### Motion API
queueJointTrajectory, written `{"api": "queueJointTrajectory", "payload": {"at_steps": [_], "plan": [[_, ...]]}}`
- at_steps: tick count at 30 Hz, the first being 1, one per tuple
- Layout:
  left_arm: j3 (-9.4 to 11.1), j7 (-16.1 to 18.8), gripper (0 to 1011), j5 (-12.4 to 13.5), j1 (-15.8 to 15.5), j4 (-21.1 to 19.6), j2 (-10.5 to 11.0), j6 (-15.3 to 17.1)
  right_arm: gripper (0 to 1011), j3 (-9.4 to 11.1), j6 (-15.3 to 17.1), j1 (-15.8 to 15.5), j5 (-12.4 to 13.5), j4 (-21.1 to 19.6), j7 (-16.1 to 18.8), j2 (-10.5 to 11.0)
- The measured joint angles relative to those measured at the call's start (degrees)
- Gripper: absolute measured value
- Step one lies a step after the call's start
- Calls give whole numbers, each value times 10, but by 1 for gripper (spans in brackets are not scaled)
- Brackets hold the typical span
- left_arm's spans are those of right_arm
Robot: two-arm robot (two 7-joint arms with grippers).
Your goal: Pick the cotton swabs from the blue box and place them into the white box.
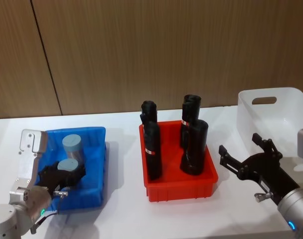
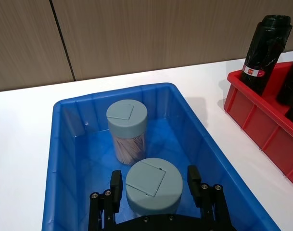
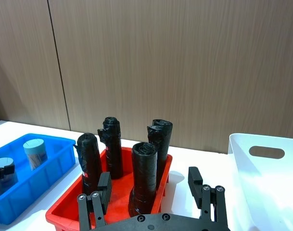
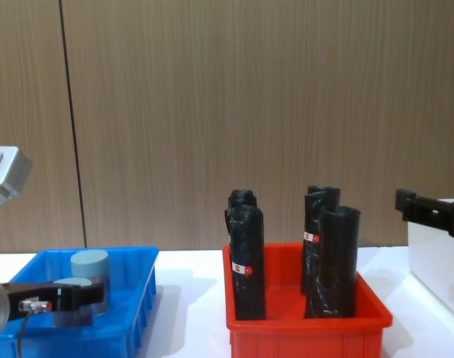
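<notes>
- Head view: a shallow, ribbed, bright blue box sits at 8 o'clock on the white tabletop. It holds two upright clear plastic jars of cotton swabs with blue-grey lids. The left gripper is down inside it, straddling the nearer jar. The farther jar stands just past that one, toward 12 o'clock.
- The smooth white box is at 3 o'clock, beyond a red plastic bin of black wrapped rolls. The right gripper hangs near the white box at 4 o'clock, released and idle.
- Left wrist view: the fingers flank the lid on both sides with slim gaps, so I judge the left gripper spread and not yet clamped. The jar's long axis is vertical, square to the closing line.
- Right wrist view: the jaws are wide apart and hold nothing.
- Chest view: the left gripper, at 8 o'clock, is level with the nearer jar's body.
- Closing and lifting should fall to the left arm, which is the nearer one. The drop-off lies toward 3 o'clock, past the rolls.
</notes>
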Motion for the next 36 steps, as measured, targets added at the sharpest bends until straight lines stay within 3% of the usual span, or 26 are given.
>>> {"api": "queueJointTrajectory", "payload": {"at_steps": [6, 8, 18, 24, 36], "plan": [[1, -4, 691, 7, -2, 5, -1, 0, 1001, 0, 0, 0, 0, 0, 0, 0], [1, -4, 671, 9, -3, 5, -1, 0, 1001, 0, 0, 0, 0, 0, 0, 0], [1, -5, 671, 30, 0, -18, 1, -5, 1002, 0, 0, 0, 0, 0, 0, 0], [0, -13, 670, 49, 4, -61, 7, -7, 1001, 0, 0, 0, 0, 0, 0, 0], [-3, -63, 670, 60, -3, -138, 11, 10, 1001, 0, 0, 0, 0, 0, 0, 0]]}}
